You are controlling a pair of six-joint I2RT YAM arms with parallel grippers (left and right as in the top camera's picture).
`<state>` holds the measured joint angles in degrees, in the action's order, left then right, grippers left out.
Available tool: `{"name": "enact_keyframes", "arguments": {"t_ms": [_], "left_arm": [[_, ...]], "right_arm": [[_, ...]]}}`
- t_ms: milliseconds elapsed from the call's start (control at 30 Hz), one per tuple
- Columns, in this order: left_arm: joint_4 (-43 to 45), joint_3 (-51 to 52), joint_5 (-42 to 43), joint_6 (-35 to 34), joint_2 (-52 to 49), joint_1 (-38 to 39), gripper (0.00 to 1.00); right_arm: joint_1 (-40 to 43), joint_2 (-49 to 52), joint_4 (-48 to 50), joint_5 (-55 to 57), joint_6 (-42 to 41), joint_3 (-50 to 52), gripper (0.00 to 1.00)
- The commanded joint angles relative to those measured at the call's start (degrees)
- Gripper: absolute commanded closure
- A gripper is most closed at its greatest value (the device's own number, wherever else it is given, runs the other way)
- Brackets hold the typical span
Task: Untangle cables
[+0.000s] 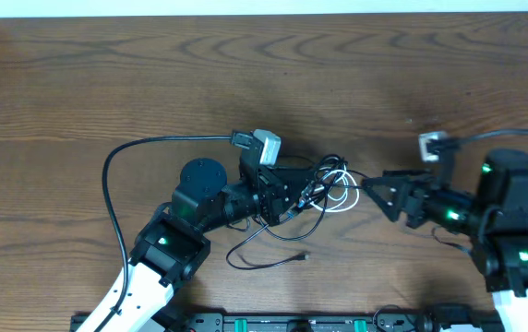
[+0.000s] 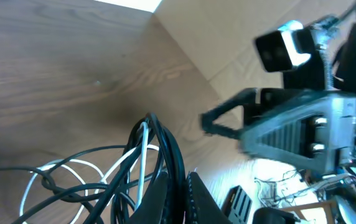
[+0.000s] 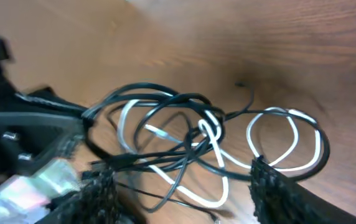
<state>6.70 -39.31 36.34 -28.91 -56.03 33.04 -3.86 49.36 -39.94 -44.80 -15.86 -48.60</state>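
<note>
At table centre, a little toward the near side, the cables (image 1: 330,184) hang as one black-and-white tangle between the two grippers. Left gripper (image 1: 303,192) comes in from the lower left, jaws closed on the black strands at the tangle's left side. The left wrist view shows black and white cords (image 2: 147,155) running up out of the pinched fingers (image 2: 198,198).

Right gripper (image 1: 367,187) points at the tangle from the right, jaws spread wide, nothing gripped. In its wrist view both fingers (image 3: 277,194) frame the bundle. The white cable (image 3: 285,142) loops just ahead of the finger on the right of that view; cannot tell if they touch. White loops lie on the tangle's right half, nearest the right gripper.

One black cord (image 1: 262,258) trails out of the bundle toward the near edge, in the air above the wood, plug end (image 1: 304,255) hanging free.

Table (image 1: 246,65): wide bare wood beyond the tangle up to the far edge (image 1: 264,13), also bare at far left and upper right. Near side is tighter, with both arm bases and a black rail (image 1: 292,324) along the near edge. Thick arm cable (image 1: 109,175) arcs over the wood left of the left arm, well apart from the tangle.
</note>
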Motion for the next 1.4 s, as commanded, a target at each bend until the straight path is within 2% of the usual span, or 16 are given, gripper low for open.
{"name": "enact_keyframes", "arguments": {"t_ms": [0, 133, 233, 467, 633, 667, 733, 833, 933, 967, 1033, 1133, 1233, 1367], "left_arm": [[0.61, -2.27, 2.78, 0.09, 0.68, -0.17, 0.93], [0.68, -2.27, 3.17, 0.07, 0.68, -0.17, 0.92], [0.7, -2.27, 3.21, 0.07, 0.7, -0.17, 0.93], [0.68, -2.27, 3.34, 0.09, 0.7, -0.2, 0.93], [0.66, -2.27, 3.34, 0.09, 0.68, -0.2, 0.92], [0.68, -2.27, 3.34, 0.09, 0.68, -0.2, 0.93], [0.68, -2.27, 3.32, 0.09, 0.68, -0.2, 0.92], [0.59, -2.27, 3.34, 0.09, 0.68, -0.2, 0.93], [-1.01, -2.27, 2.56, 1.22, 0.63, -0.2, 0.92], [-2.36, -2.27, 1.36, 2.03, 0.52, -0.2, 0.87], [-7.61, -2.27, -4.52, 2.47, 0.0, -0.2, 0.61], [-16.0, -2.27, -13.4, 2.38, -1.29, -0.2, 0.45], [-21.03, -2.27, -18.53, 0.87, -3.54, -0.2, 0.39], [-22.1, -2.27, -20.5, -2.69, -8.46, -0.17, 0.39]], "right_arm": [[-5.75, 2.43, 2.05, 9.29, 2.86, -0.68, 0.37], [-10.25, 5.77, 2.67, 17.25, 2.82, -0.68, 0.37], [-12.37, 8.92, 2.97, 18.18, 2.82, -0.68, 0.44], [-13.18, 13.46, 3.28, 16.76, 0.02, -0.68, 0.7], [-13.18, 13.2, 3.82, 14.64, -0.42, -0.76, 0.97], [-13.18, 13.0, 4.02, 13.38, -0.42, -0.81, 0.99], [-13.18, 12.39, 4.17, 12.2, -0.39, -0.81, 0.99], [-13.07, 11.52, 3.56, 13.4, -0.39, -0.81, 0.93], [-13.07, 11.28, 2.21, 14.95, -0.42, -0.81, 0.79], [-13.07, 11.3, 1.53, 15.45, -0.44, -0.81, 0.77], [-13.07, 11.28, 0.22, 17.4, -0.63, -0.81, 0.72], [-13.07, 11.28, -0.76, 20.2, -2.38, -0.81, 0.67], [-13.07, 11.28, -0.76, 20.48, -2.84, -0.81, 0.55], [-13.07, 11.41, -1.03, 20.5, -4.5, -0.79, 0.53]]}}
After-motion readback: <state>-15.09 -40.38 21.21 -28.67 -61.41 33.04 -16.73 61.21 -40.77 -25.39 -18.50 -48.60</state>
